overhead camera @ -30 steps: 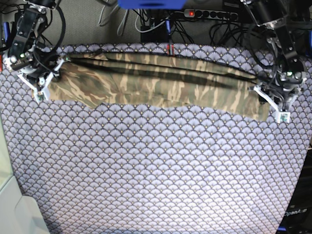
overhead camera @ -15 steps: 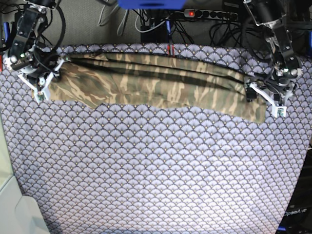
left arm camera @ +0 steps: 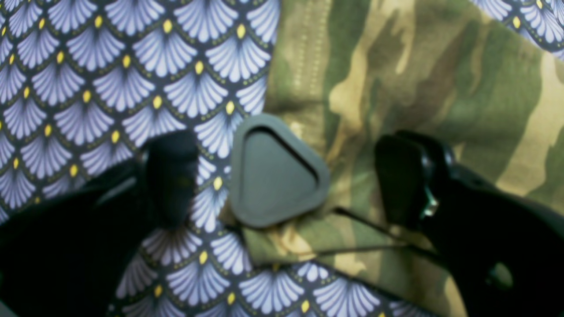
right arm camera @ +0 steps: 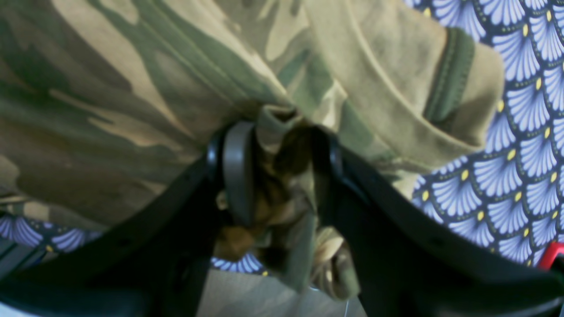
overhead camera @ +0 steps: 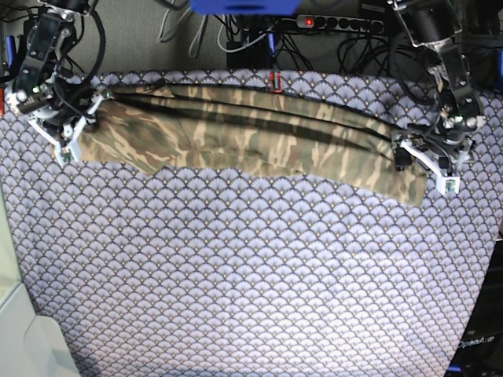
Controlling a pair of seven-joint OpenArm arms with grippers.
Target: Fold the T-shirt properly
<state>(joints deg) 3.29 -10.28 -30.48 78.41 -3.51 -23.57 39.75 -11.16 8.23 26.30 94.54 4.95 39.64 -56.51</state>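
Table cover: a purple-grey cloth printed with fan scales and yellow dots (overhead camera: 251, 267) is spread over the whole work surface; nothing is seen lying on it in front of the shirt.
Shirt: the large camouflage T-shirt of tan, olive and brown cloth (overhead camera: 251, 137) is laid as a long, narrow, folded band along the far edge of the cover, stretched from one arm to the other.
Handling: the fabric is judged soft, light and limp, so it is expected to sag and crease wherever it is unsupported; hems and corners are judged the best places to be gripped, both ends together, so that the band is kept taut.
Right gripper: the right gripper (right arm camera: 282, 176) is seen half closed, with a bunched wad of shirt cloth pinched between its two black fingers (right arm camera: 238, 171), near a ribbed olive hem.
Left gripper: the left gripper (left arm camera: 282, 176) is held with its fingers spread wide and nothing in them, straddling the shirt's corner edge, one finger above the patterned cover and the other above the camouflage.
Surroundings: a black power strip with a red switch (overhead camera: 338, 23) and loose cables are seen behind the table, clear of the shirt.
Obstruction: none is noted apart from the arms' own cabling.
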